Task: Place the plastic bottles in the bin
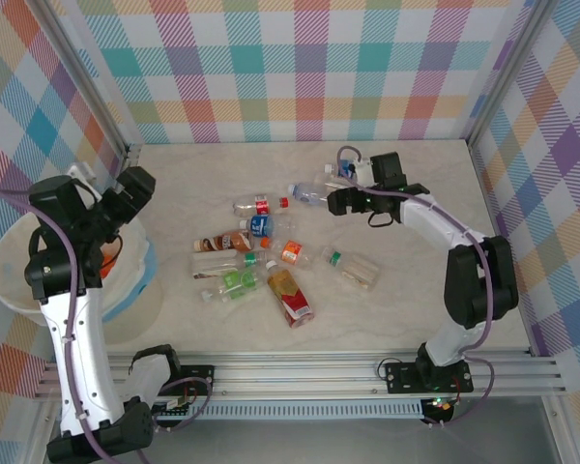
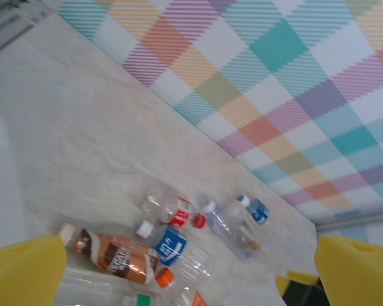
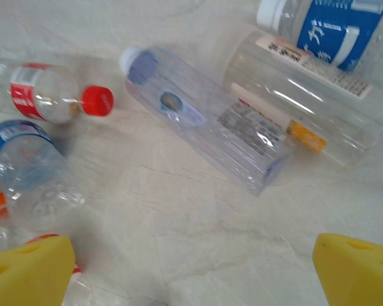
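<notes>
Bright, even light falls from above; shadows on the table [image 1: 203, 174] are soft. The left wrist view is blurred; bottles [image 3: 210, 127] show glare.

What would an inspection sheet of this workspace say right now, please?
Surface: pale marbled table.
Job's things: plastic bottles lying scattered mid-table; bin at the left edge.
Clutter: nothing seen.
End effectors: left end effector open; right end effector open above bottles.
Cables: purple cables run along both arms.
Surroundings: plaid walls; metal frame rail at the near edge.
</notes>
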`<action>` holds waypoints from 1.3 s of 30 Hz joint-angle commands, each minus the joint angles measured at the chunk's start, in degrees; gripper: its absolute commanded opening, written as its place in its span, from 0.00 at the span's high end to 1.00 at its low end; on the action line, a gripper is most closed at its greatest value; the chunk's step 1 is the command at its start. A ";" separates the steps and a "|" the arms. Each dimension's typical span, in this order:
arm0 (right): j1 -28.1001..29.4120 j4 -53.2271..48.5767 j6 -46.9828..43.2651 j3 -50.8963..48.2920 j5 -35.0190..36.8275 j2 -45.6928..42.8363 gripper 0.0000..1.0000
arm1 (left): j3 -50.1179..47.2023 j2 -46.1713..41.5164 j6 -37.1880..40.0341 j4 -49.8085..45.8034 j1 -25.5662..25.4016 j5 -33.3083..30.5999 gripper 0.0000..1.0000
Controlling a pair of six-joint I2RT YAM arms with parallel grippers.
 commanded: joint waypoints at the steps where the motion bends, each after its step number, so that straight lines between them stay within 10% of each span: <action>1: -0.14 -12.89 -9.20 2.03 -4.76 1.23 0.03 | 1.57 -0.19 -0.83 3.10 -4.09 1.07 0.00; 16: 3.97 -23.23 -14.32 -10.71 -1.95 -5.51 0.03 | 0.61 9.05 2.09 10.07 -20.78 5.41 0.00; 39: 8.12 -17.09 -21.37 -23.64 11.17 -8.92 0.14 | -8.43 7.90 0.07 20.79 -22.07 6.58 0.00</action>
